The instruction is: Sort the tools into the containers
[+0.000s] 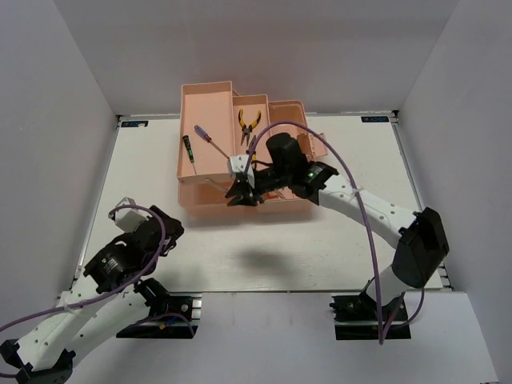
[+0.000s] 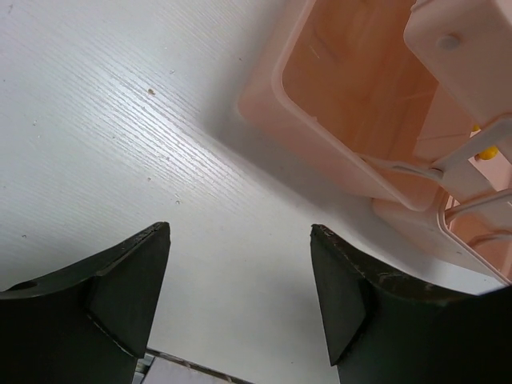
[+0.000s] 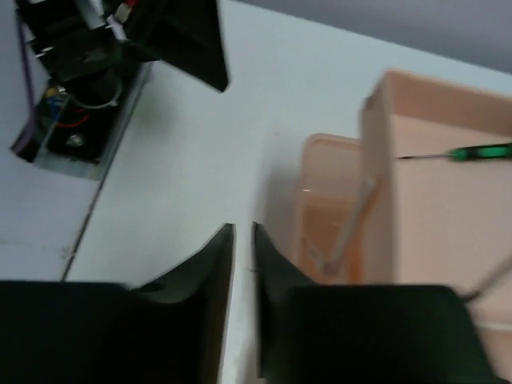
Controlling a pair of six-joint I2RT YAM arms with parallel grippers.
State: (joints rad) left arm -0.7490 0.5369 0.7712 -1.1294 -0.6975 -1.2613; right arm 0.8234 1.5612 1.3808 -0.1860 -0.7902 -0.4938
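Slim black-green screwdriver (image 1: 189,152), lying in the toolbox (image 1: 206,100) left tray, beside the blue-red screwdriver (image 1: 210,138). Probably light, stiff, slippery; better to grip at the handle. Left gripper (image 2: 240,240) with jaws apart, right gripper (image 3: 243,232) nearly closed on nothing.

Left gripper (image 2: 240,292) spread wide over white table (image 2: 120,144), pink toolbox (image 2: 336,152) corner beyond

The right arm (image 1: 352,200) is lying across the middle of the pink toolbox (image 1: 206,104), covering whatever is sitting beneath. A yellow-handled tool (image 1: 251,146) is peeking out partly beside it. The right wrist view is coming through blurred, a slim screwdriver (image 3: 480,150) running off its right edge. In the left wrist view a yellow speck (image 2: 486,150) is showing too small to name.
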